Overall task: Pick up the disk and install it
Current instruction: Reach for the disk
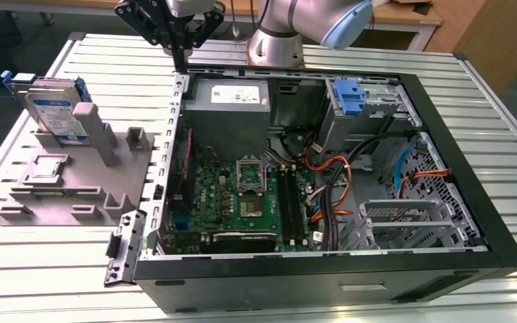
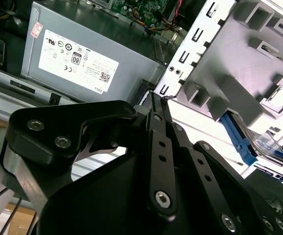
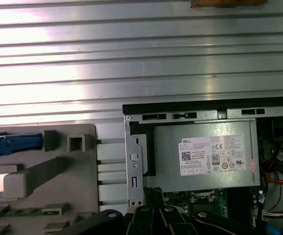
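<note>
Disk [image 1: 50,111] first: you'll find it standing on edge, blue rails showing, in the gray holder [image 1: 88,182] at the exterior view's left, well apart from your gripper [image 1: 180,62]. That gripper hangs above the far left corner of the open computer case [image 1: 330,282], beside the power supply [image 1: 227,101], fingers pressed together on nothing.

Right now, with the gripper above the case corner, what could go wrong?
1. The gripper hangs over the case wall, apart from the disk; a low crossing might clip that wall.
2. The disk stands upright in the grey fixture; an off-centre grasp might tip it.
3. Loose cables inside might snag it.
</note>
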{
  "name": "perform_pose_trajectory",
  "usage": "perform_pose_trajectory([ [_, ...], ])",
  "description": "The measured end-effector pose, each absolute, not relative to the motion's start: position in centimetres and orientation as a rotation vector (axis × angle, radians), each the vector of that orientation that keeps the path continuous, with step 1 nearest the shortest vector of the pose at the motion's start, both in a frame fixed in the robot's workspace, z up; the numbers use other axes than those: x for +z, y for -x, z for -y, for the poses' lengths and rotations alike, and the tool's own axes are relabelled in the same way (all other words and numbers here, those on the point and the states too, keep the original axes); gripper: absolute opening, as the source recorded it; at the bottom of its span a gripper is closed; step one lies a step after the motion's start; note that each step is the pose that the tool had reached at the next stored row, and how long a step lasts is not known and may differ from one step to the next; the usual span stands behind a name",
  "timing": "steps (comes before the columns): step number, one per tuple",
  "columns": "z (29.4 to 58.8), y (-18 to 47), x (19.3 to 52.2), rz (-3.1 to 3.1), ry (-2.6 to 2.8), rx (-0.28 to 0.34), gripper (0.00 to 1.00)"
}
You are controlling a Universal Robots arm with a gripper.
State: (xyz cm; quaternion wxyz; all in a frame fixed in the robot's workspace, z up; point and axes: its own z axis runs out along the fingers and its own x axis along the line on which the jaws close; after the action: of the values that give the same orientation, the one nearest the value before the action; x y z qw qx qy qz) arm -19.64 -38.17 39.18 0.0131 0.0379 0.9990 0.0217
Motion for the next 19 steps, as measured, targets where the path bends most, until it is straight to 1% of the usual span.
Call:
perform_pose_trajectory([
  [19,38.17,20.2,39.17,-3.113,-0.118,0.068,0.1],
])
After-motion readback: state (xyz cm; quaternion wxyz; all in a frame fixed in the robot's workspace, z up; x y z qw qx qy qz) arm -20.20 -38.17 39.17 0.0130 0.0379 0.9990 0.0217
